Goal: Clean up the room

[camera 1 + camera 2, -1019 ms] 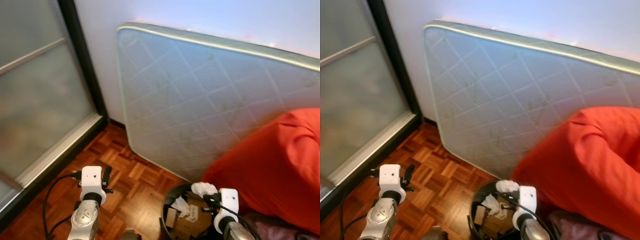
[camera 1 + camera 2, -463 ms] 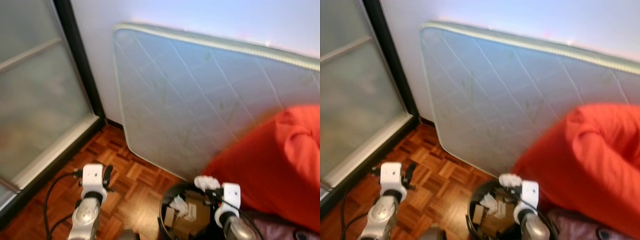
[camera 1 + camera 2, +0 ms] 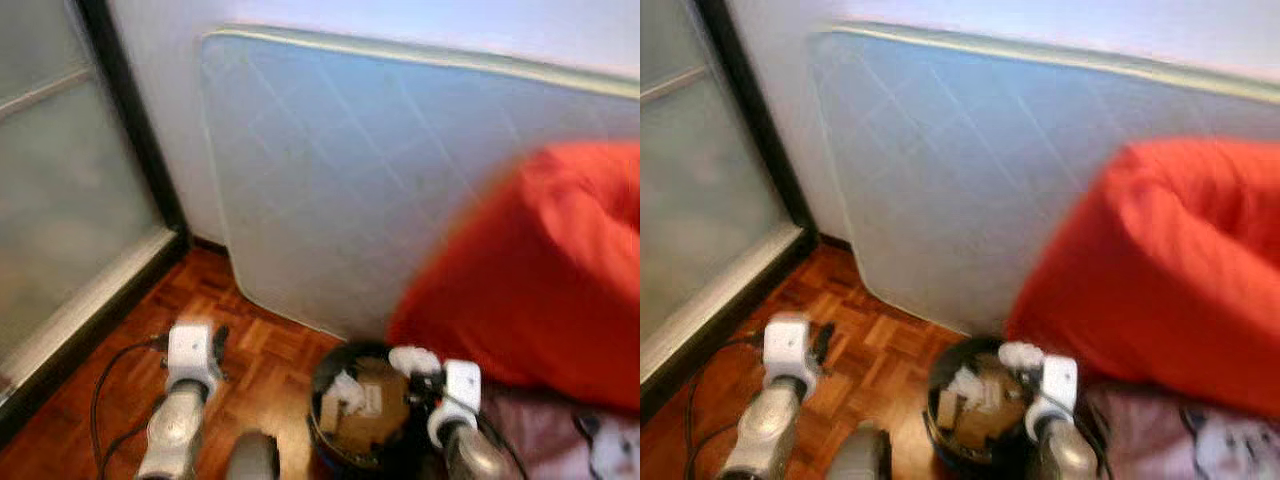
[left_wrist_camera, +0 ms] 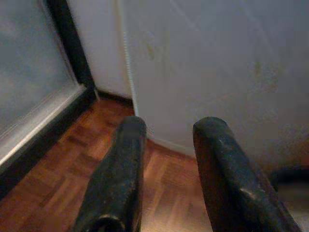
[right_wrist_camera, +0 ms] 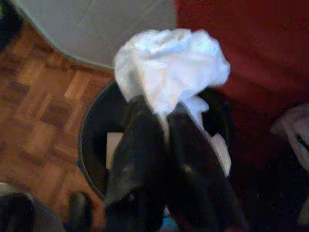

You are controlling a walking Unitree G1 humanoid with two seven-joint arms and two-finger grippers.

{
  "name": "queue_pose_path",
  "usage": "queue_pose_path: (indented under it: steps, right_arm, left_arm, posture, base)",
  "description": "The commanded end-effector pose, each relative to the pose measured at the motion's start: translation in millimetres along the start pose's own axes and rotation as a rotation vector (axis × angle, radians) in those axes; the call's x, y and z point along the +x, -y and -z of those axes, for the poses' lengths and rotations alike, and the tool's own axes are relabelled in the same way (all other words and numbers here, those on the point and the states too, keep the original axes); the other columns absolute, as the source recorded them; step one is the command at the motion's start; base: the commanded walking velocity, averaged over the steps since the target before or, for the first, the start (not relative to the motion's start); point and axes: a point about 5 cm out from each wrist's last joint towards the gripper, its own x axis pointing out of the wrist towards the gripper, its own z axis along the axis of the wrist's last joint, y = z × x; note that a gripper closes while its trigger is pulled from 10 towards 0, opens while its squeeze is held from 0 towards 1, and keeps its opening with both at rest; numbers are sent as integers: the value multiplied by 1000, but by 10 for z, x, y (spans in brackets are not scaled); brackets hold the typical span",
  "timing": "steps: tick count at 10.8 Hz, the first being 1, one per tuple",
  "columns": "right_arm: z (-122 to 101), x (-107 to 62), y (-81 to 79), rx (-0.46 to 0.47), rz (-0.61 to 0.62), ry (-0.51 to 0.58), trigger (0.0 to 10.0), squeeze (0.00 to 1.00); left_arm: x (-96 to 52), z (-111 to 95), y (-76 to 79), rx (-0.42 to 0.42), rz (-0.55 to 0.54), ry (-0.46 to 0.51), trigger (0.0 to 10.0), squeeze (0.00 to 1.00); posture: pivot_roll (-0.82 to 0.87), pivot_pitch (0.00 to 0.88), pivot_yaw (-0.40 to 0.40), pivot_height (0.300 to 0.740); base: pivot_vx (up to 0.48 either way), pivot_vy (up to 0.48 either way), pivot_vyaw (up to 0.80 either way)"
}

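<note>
Quilted and pale, a mattress (image 3: 350,170) leans against the wall, with a red beanbag (image 3: 540,270) slumped in front of it and parquet floor (image 3: 250,350) below. Between them, near the robot, stands a black bin (image 5: 91,140) already holding scraps of paper and card.

At the bin, the right gripper (image 5: 166,113) has its jaws pinched tight on a crumpled white tissue (image 5: 169,63), which hangs over the bin's mouth, toward the rim on the beanbag side as far as the blurred head views let me judge. To drop it cleanly, I would bring the wad more over the middle of the opening and lower it a little before parting the jaws, since light paper can cling to a finger or drift onto the floor.

Over the floor to the left, the left gripper (image 4: 166,150) has its jaws parted with nothing between them, pointing toward the mattress corner.
</note>
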Motion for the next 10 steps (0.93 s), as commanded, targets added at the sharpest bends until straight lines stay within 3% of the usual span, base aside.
queue_pose_path:
  steps: [1,5,8,10]
  right_arm:
    - [-140,89,-98,-32,-20,4,10000,0]
    - [-479,272,-350,-80,-54,7,10000,0]
    - [-604,320,-337,-81,-2,-8,10000,0]
    - [-635,314,-214,-78,65,-18,10000,0]
  left_arm:
    - [-78,112,-41,4,-4,-54,10000,0]
    - [134,-201,158,-29,58,53,10000,0]
    - [145,-440,289,-56,78,143,10000,0]
    - [50,-492,348,-65,82,165,10000,0]
  posture:
    - [185,133,-25,627]
    - [214,203,-55,627]
    - [243,304,-90,627]
    - [245,356,-104,627]
  base:
    - [0,0,0]
    - [0,0,0]
    - [0,0,0]
    - [0,0,0]
